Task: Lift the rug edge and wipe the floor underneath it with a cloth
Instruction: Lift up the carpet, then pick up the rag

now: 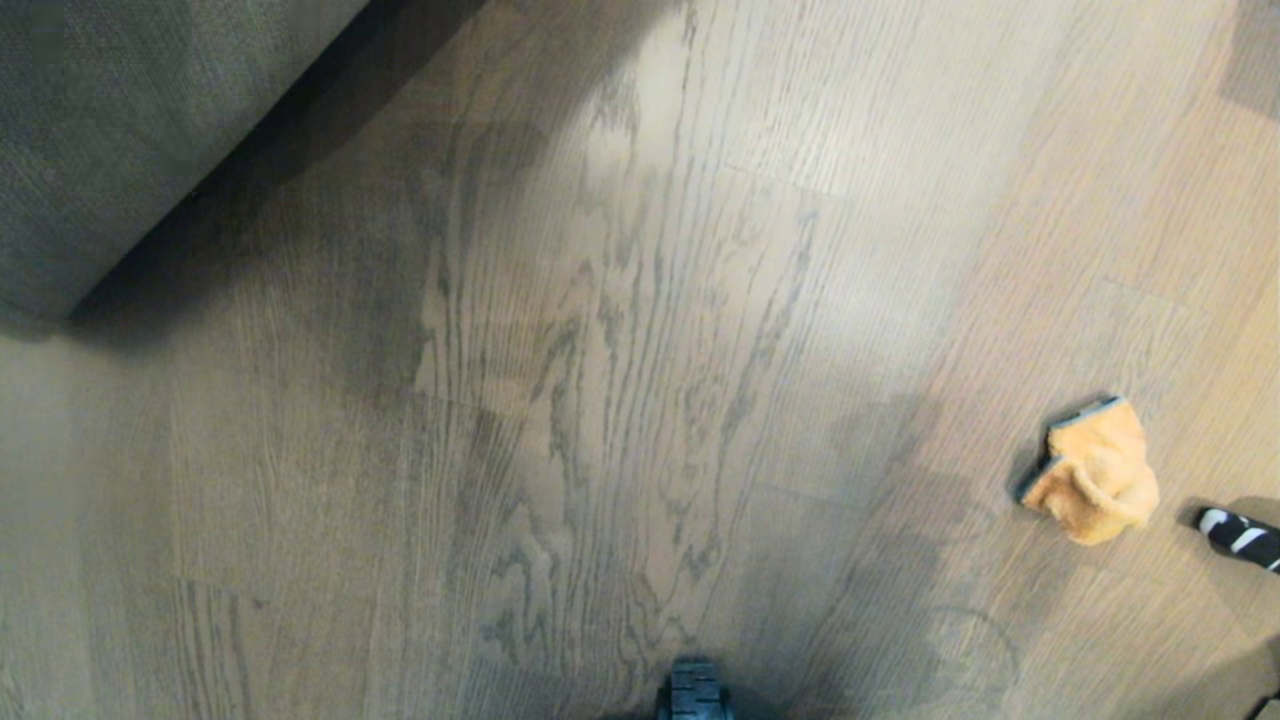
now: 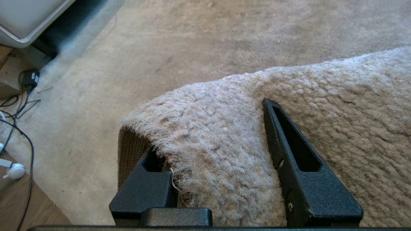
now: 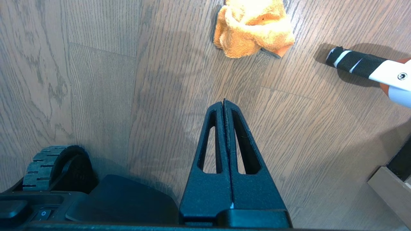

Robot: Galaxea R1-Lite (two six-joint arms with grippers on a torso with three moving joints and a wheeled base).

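Observation:
In the left wrist view my left gripper (image 2: 208, 128) is shut on a folded-over edge of the pale grey rug (image 2: 337, 96). One finger lies on the pile and the other is under the fold, against the tan woven backing (image 2: 128, 150). In the head view the raised rug (image 1: 120, 130) hangs at the upper left, above the bare wooden floor (image 1: 600, 400). The orange cloth (image 1: 1095, 470) lies crumpled on the floor at the right. My right gripper (image 3: 224, 102) is shut and empty, hovering over the floor (image 3: 96, 80) a short way from the cloth (image 3: 253, 29).
A black-and-white handle (image 1: 1240, 538) lies on the floor just right of the cloth, and shows as the handle (image 3: 353, 62) in the right wrist view. My base wheel (image 3: 48, 160) is near the right arm. Cables and a charger (image 2: 29, 78) lie beside the rug near pale furniture (image 2: 29, 19).

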